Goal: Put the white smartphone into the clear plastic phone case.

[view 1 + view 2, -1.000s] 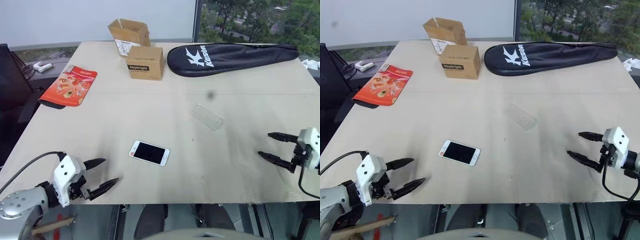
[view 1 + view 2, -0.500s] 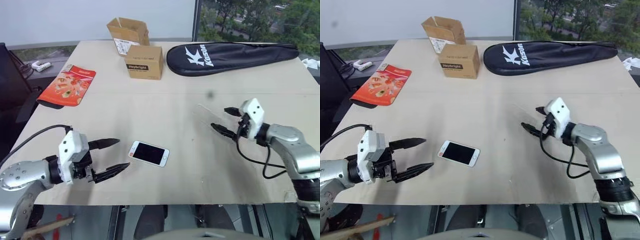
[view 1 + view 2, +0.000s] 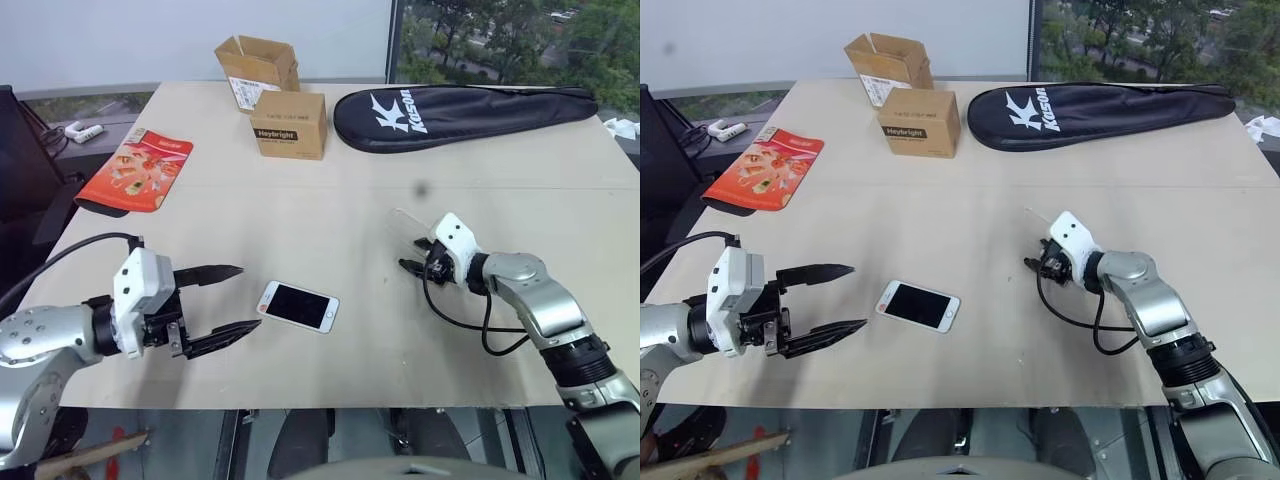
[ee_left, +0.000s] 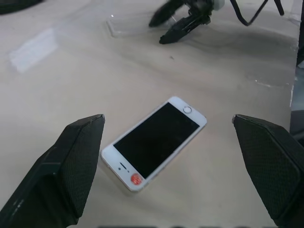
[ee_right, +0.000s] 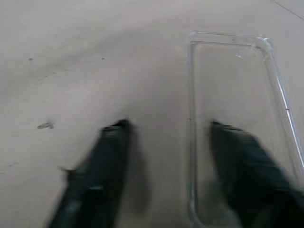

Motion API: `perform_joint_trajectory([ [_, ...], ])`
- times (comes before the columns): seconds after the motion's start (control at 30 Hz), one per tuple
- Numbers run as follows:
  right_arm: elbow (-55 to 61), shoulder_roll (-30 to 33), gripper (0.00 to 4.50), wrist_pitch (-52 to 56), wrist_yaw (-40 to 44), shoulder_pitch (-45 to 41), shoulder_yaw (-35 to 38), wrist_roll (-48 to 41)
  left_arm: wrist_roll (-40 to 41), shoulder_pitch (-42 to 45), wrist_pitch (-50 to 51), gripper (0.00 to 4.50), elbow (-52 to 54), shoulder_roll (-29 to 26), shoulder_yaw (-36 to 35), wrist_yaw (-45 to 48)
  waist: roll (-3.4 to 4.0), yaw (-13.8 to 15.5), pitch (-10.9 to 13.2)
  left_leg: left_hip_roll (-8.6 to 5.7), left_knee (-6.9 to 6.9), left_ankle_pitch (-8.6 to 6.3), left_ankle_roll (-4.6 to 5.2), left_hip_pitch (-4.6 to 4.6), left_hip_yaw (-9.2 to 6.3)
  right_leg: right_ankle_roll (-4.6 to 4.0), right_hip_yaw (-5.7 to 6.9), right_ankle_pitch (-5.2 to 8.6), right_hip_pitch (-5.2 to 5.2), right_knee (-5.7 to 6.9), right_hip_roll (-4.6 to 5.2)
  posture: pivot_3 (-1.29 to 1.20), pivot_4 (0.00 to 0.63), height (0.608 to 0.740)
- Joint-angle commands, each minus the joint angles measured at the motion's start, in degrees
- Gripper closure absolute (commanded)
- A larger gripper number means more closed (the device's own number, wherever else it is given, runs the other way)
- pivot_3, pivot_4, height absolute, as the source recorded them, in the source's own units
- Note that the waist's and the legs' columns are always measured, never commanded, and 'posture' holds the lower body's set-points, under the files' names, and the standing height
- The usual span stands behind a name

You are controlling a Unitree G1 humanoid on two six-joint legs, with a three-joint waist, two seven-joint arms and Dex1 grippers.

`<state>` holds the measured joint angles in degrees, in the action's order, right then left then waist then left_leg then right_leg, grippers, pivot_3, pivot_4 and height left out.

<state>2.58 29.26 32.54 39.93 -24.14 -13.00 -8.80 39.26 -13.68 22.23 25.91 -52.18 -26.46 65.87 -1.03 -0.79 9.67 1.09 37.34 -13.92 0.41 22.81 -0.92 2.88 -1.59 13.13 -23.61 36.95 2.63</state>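
The white smartphone [image 3: 299,305] lies flat, screen up, on the desk [image 3: 330,210], just ahead of my left gripper [image 3: 226,301], whose fingers [image 4: 78,156] are spread wide on either side of it, gripping nothing. My right gripper [image 5: 166,156] sits at the near end of the clear phone case [image 5: 237,90]; its fingers are partly apart, one inside the case outline and one on the bare desk beside the case's long edge. I cannot tell whether they grip the case wall.
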Motion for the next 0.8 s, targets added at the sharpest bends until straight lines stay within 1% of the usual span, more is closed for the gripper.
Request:
perform_joint_trajectory([
  [0.03, -0.4, 1.0, 3.63, 2.7, -0.6, 0.2, 0.3, 1.4, 2.1, 1.3, -0.1, 0.00, 0.7, 0.8, -1.7, -0.4, -0.09, 0.0, -0.1, 0.00, 0.00, 0.00, 0.00, 0.00, -0.01, 0.00, 0.00, 0.00, 0.00, 0.00, 0.00, 0.00, 0.150, 0.740],
  [0.1, -0.3, 1.0, 4.48, 3.3, -0.6, 0.2, 0.5, 1.4, 1.9, 1.4, -0.4, 0.00, 0.2, 0.9, -1.6, -0.2, -0.12, 0.0, -0.1, 0.00, 0.00, 0.00, 0.00, 0.00, -0.02, 0.00, 0.01, 0.00, 0.00, 0.00, 0.00, 0.00, 0.150, 0.740],
  [0.3, -0.2, 1.5, 4.48, 3.2, -0.1, 0.2, 0.9, 1.4, 0.8, 1.3, -1.5, 0.00, -0.8, 1.4, -1.4, 0.5, -0.13, 0.0, -0.1, 0.00, 0.00, 0.00, 0.00, 0.00, -0.01, 0.00, 0.01, 0.00, 0.01, 0.00, 0.00, 0.00, 0.150, 0.740],
  [0.37, 0.6, 2.7, 4.48, 1.8, 2.1, 0.7, 1.0, 0.7, 0.6, 1.4, -1.6, 0.00, -0.8, 1.5, -1.2, 0.6, -0.12, 0.1, -0.1, 0.00, 0.00, 0.00, 0.00, 0.00, -0.01, 0.00, 0.01, 0.00, 0.01, 0.00, 0.00, 0.00, 0.150, 0.740],
  [0.5, 4.0, 7.1, 4.48, -0.7, 11.9, 3.8, 2.5, -4.6, 0.5, 1.9, -1.8, 0.00, -1.1, 1.6, -1.0, 0.6, -0.12, 0.3, -0.1, -0.02, 0.00, 0.00, 0.00, 0.04, -0.04, 0.00, 0.02, 0.00, 0.01, -0.02, 0.01, 0.00, 0.150, 0.740],
  [0.63, 7.3, 12.7, 4.48, -9.8, 24.9, 10.3, 4.9, -10.3, 0.5, 2.0, -2.3, 0.00, -1.7, 1.6, -1.0, 1.5, -0.13, 0.2, -0.1, -0.01, -0.02, -0.01, 0.01, 0.06, -0.05, 0.02, 0.04, 0.00, 0.00, -0.05, 0.02, 0.00, 0.150, 0.740],
  [0.73, 7.6, 17.8, 4.48, -17.0, 31.9, 14.4, 3.5, -8.9, 0.7, 1.8, -2.6, 0.00, -2.1, 1.4, -0.9, 2.9, -0.09, -0.2, 0.0, 0.02, -0.03, -0.01, 0.01, 0.02, -0.01, 0.02, 0.03, 0.00, 0.00, -0.05, 0.01, 0.00, 0.150, 0.740],
  [0.8, 7.4, 19.6, 4.48, -21.4, 35.5, 16.3, 3.3, -8.8, 0.5, 1.8, -2.7, 0.00, -2.3, 1.3, -0.7, 3.7, -0.10, -0.3, 0.0, 0.05, -0.01, -0.01, 0.01, -0.02, 0.06, 0.02, 0.00, 0.00, 0.00, -0.04, -0.01, 0.00, 0.150, 0.740],
])
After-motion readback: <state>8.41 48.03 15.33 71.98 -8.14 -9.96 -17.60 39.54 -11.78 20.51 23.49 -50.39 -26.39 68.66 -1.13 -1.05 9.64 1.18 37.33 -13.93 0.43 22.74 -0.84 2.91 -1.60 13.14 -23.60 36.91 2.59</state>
